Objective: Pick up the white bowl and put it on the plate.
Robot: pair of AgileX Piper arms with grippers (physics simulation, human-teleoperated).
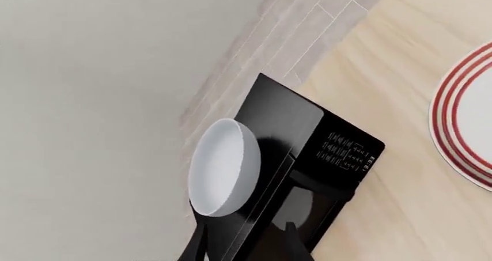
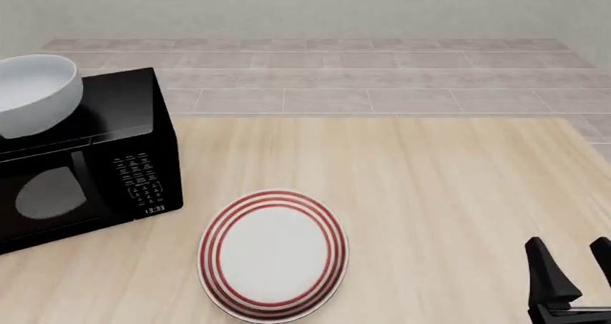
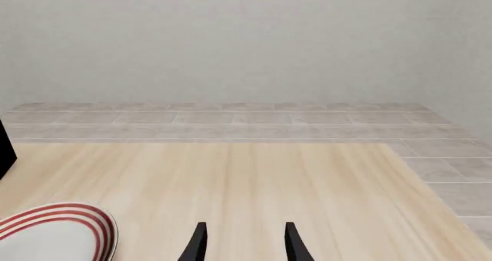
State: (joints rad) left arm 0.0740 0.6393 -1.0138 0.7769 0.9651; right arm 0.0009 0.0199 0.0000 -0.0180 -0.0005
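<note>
Nearest the front camera, at the lower right of that frame, the right pincer hangs just over the tabletop with its two dark fingers spread apart and nothing between them; the right wrist view shows the same gap, with bare wood ahead and the plate edge at lower left. In the lower middle of the front frame lies the plate, flat, white, ringed in red, with nothing on it. At the left edge stands a black microwave, and on its roof, in the upper left corner, sits the white bowl, upright on its base so that its opening faces up. The left pincer shows only in the left wrist view as two dark fingertips at the bottom edge, parted and empty, with the bowl's rim just ahead of one of them; in the front view that arm is out of frame. I judge the bowl stiff, glossy and therefore slippery, fairly light, and liable to chip or roll if knocked off the microwave. Its curved wall offers little purchase, so the likeliest hold is a pinch over the rim, one finger inside and one outside, with a straight lift before carrying it down to the plate.
</note>
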